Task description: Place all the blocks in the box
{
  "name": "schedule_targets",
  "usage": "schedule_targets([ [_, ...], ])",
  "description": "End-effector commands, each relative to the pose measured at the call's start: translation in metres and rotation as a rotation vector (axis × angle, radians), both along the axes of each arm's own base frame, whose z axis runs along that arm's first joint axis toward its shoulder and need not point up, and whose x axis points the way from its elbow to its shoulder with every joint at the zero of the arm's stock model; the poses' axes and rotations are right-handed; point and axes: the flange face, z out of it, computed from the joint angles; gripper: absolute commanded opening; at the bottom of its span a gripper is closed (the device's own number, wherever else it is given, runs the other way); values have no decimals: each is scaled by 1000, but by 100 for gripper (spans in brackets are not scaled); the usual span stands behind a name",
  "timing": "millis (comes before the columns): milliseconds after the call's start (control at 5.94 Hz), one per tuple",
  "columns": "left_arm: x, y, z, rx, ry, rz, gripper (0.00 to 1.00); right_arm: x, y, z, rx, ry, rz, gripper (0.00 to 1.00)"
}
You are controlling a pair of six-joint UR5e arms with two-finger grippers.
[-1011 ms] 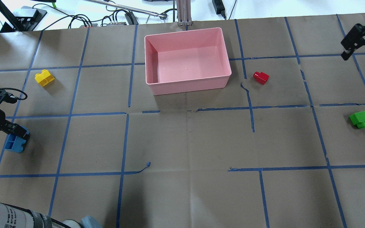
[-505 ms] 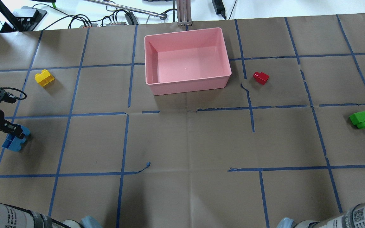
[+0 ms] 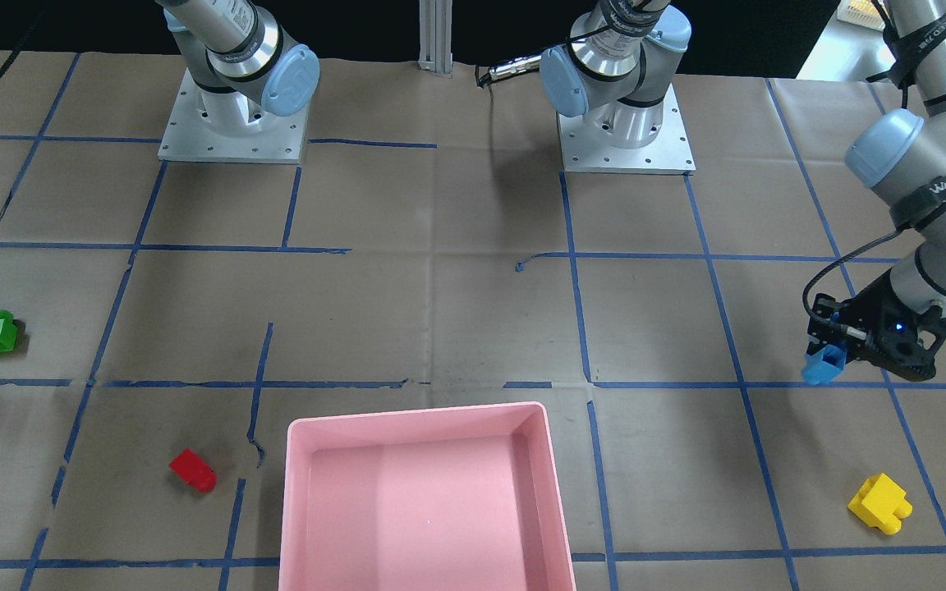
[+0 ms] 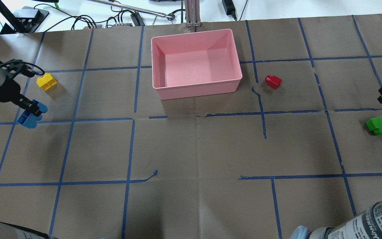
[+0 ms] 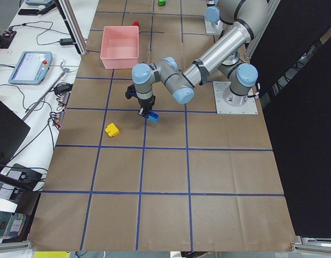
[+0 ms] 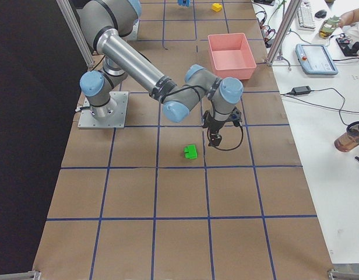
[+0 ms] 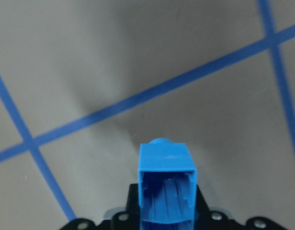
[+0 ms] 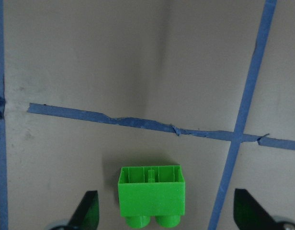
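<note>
My left gripper (image 4: 28, 107) is shut on the blue brick (image 4: 30, 115) and holds it above the table, near the yellow brick (image 4: 46, 81). The left wrist view shows the blue brick (image 7: 166, 191) end-on between the jaws. My right gripper (image 8: 167, 215) is open above the green brick (image 8: 152, 196), which lies on the table below its fingers (image 8: 87, 213). The green brick also shows at the overhead view's right (image 4: 379, 124). The red brick (image 4: 273, 81) lies just right of the pink box (image 4: 197, 91). The box holds no brick.
Brown paper with blue tape lines covers the table. Cables and a metal post (image 4: 192, 13) lie beyond the far edge behind the box. Both arm bases (image 3: 625, 123) stand at the robot's side of the table.
My left gripper has lifted the blue brick off the table and carried it toward the far side, close to the yellow brick. My right gripper has come down over the green brick.
</note>
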Motion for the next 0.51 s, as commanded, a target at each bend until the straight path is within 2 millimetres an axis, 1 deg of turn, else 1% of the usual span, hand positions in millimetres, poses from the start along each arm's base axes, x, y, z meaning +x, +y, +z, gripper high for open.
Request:
schedule_targets([
  [0,-150,-63,32,-72,66,-251,0,6,34,-52,23,-11,-81,100],
  [168,-227,-90,35,-93,50,-326,0,4,38,-56,8,14,-87,100],
  [337,-279,-119,39,-117,49,-217,0,-5,43,-56,20,33,-90,100],
])
